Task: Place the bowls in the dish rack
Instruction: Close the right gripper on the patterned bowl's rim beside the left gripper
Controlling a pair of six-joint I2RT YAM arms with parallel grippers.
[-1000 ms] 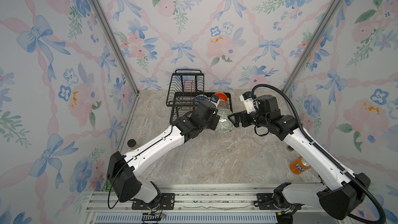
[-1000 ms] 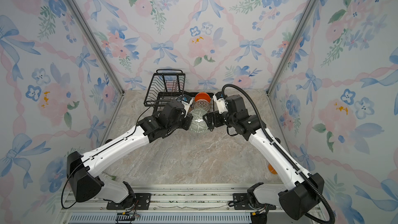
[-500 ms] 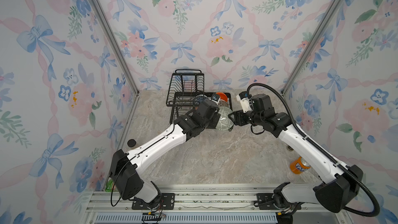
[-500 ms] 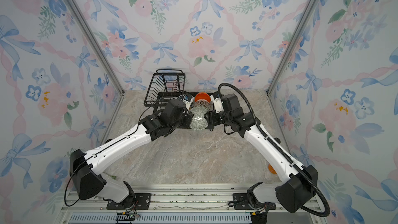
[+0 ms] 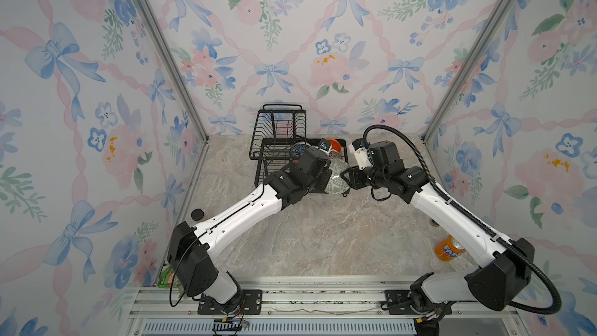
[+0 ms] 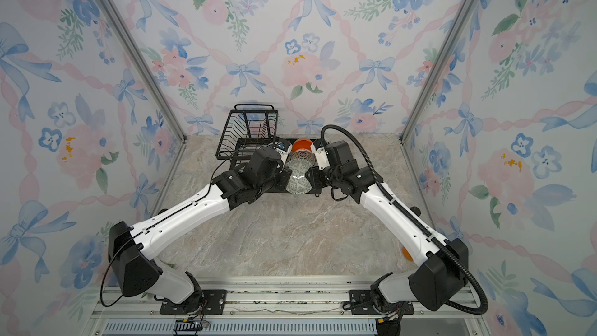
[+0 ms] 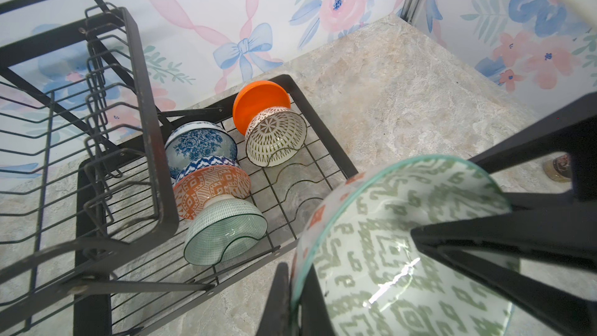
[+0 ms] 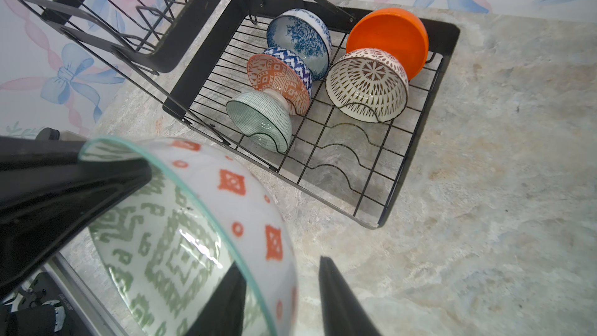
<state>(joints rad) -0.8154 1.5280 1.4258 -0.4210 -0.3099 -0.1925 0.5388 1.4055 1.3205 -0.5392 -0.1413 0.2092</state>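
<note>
The left pincer (image 7: 295, 286) is clamped on the rim of the grey-green bowl (image 7: 371, 221), which sits tilted on edge between the two pincers. The right pincer (image 8: 281, 263) straddles the opposite rim, one finger inside and the outer one clear of the wall, so it has no grip. Just beyond both pincers' tips, the dish rack (image 8: 210, 46) on the worktop (image 8: 484, 189) holds five bowls on edge in its lower tray, the celadon bowl (image 8: 258, 117) nearest

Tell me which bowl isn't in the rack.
The green-patterned bowl, held in the air; the other bowls stand on edge in the rack.
</note>
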